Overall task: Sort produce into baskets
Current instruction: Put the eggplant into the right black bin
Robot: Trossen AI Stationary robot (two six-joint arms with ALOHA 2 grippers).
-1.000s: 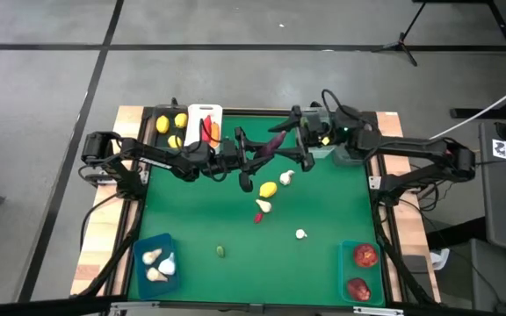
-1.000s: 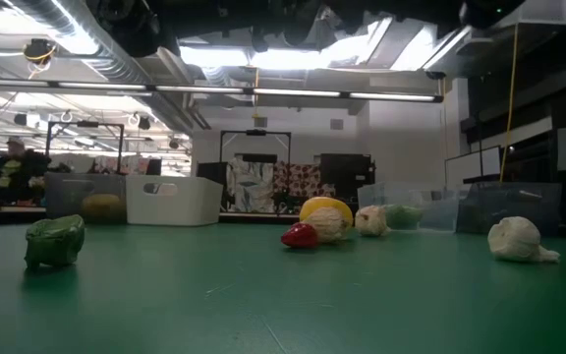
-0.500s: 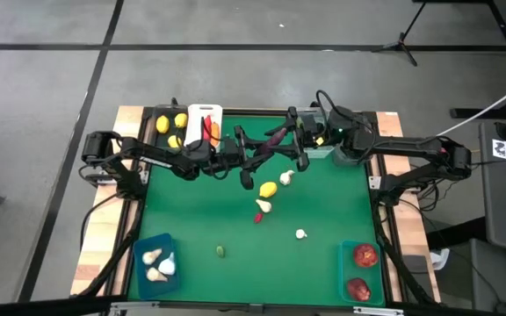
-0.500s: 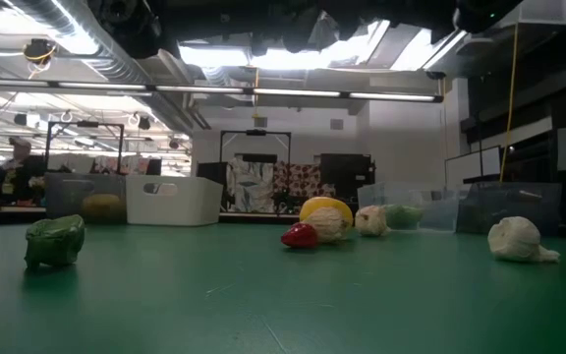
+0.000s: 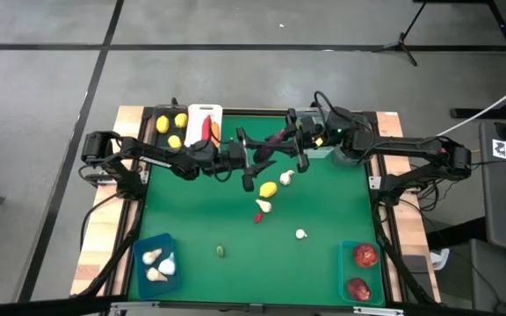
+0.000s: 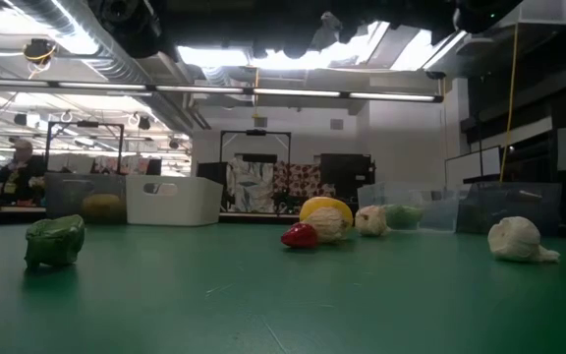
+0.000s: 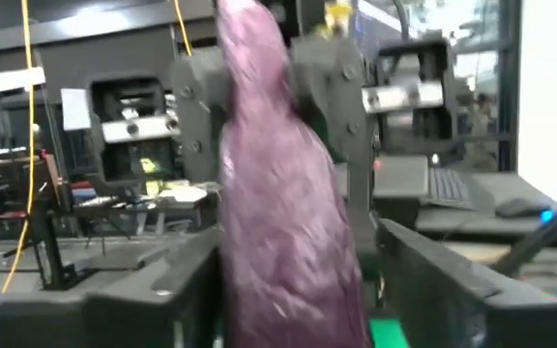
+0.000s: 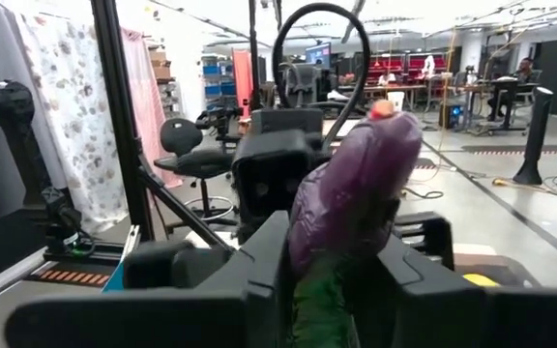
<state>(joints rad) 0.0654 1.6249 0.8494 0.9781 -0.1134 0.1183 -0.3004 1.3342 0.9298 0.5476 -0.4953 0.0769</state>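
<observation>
Above the far middle of the green table (image 5: pixel 323 211), the right gripper (image 5: pixel 292 145) is clenched on the purple eggplant (image 5: pixel 273 143) (a handover in the air). The left gripper (image 5: pixel 255 158) also meets the eggplant; whether it grips, I cannot tell.
</observation>
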